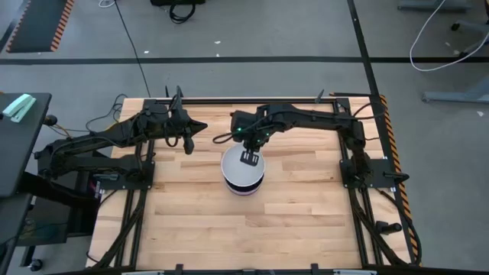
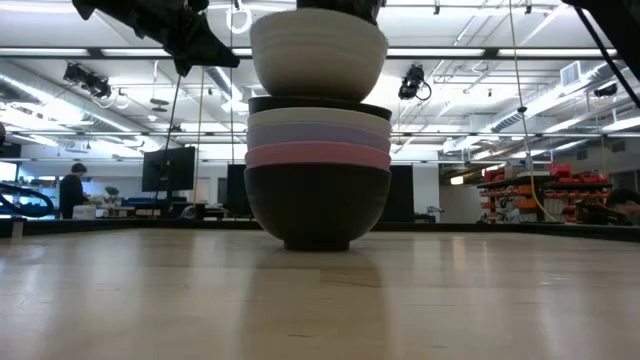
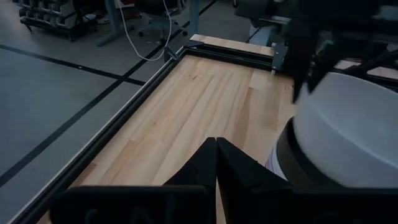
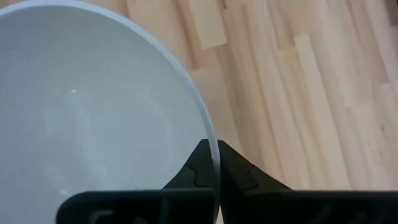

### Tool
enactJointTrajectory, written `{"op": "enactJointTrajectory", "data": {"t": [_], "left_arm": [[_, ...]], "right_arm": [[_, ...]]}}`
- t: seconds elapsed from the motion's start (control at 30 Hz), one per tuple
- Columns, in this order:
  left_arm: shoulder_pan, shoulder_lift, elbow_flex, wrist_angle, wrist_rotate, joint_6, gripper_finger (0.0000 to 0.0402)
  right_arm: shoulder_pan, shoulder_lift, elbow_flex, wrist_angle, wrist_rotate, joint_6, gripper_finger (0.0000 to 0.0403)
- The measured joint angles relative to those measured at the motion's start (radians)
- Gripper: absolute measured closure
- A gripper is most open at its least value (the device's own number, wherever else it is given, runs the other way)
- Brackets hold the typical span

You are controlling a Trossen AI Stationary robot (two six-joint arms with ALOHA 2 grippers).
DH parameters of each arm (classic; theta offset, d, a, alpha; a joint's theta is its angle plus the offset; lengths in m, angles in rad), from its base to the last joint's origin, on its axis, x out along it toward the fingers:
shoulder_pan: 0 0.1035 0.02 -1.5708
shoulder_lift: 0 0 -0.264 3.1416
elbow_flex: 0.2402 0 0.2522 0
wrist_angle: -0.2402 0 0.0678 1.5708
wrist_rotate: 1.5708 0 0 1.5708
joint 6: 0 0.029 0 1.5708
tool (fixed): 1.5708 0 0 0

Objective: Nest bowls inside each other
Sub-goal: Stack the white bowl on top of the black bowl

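A stack of bowls (image 2: 318, 205) stands mid-table: black at the bottom, then pink (image 2: 318, 156), lavender-blue (image 2: 318, 135), white (image 2: 318, 120) and a black rim (image 2: 318, 106) on top. My right gripper (image 1: 250, 158) is shut on the second white bowl (image 2: 318, 50), right over the stack. My left gripper (image 1: 188, 146) is shut and empty, hovering to the stack's left; it also shows in its own wrist view (image 3: 216, 152). My right gripper pinches the white bowl's rim (image 4: 210, 134), one finger inside the bowl and one outside. The fingers come from above, pointing down. The bowl is upright and level, its base at the top black bowl's rim; whether it rests there I cannot tell.
The table is bare wood (image 1: 306, 221) with a black metal frame along its edges (image 1: 252, 99). The room beyond holds desks and screens, with a person (image 2: 72, 190) far off at the left in the low view.
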Motion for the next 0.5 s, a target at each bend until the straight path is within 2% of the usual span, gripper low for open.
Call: {"op": "enactJointTrajectory", "data": {"t": [0.3,0.5], "left_arm": [[0.013,0.0,0.0,0.002,0.0,0.017,0.0377],[0.016,0.0,0.0,0.001,0.0,0.017,0.0386]], "right_arm": [[-0.012,0.077,-0.002,0.011,-0.008,-0.063,0.04],[-0.017,0.109,-0.002,0.011,-0.007,-0.091,0.04]]}}
